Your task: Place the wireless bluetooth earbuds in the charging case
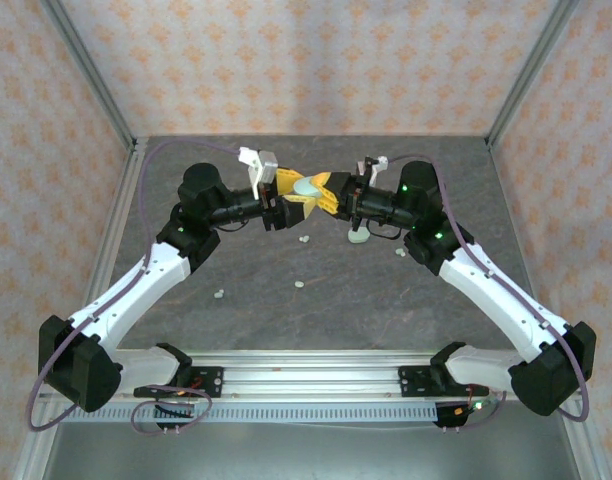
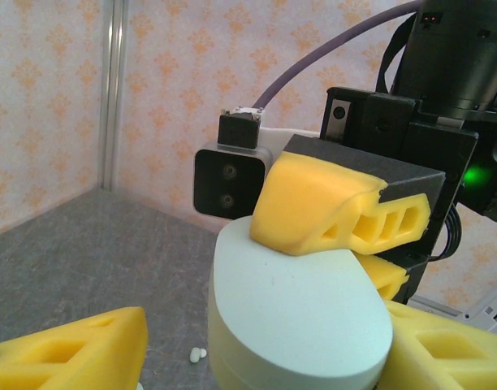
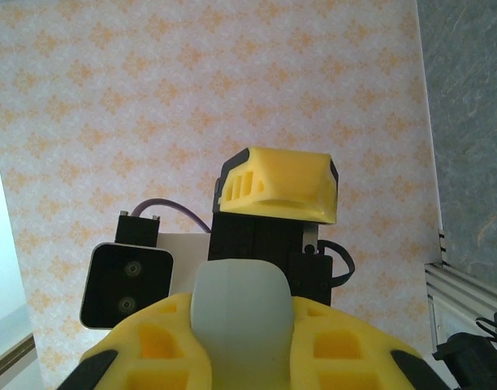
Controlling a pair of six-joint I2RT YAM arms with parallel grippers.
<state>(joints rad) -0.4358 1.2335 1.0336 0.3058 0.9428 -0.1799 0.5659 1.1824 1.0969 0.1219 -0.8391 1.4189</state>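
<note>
My right tool [image 1: 328, 190] is pinching the mint charging case [image 1: 308, 186] up in the air, my left tool [image 1: 292, 192] is standing wide around it, and the earbuds [image 1: 304, 239] are lying scattered on the grey table [image 1: 386, 300] below.

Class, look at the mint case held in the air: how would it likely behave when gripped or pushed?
The case looks rigid: its edges are crisp and undented. Its smooth, rounded sides would probably slip in a light pinch. The broad flat face suggests it would slide, not roll, if pushed.
</note>
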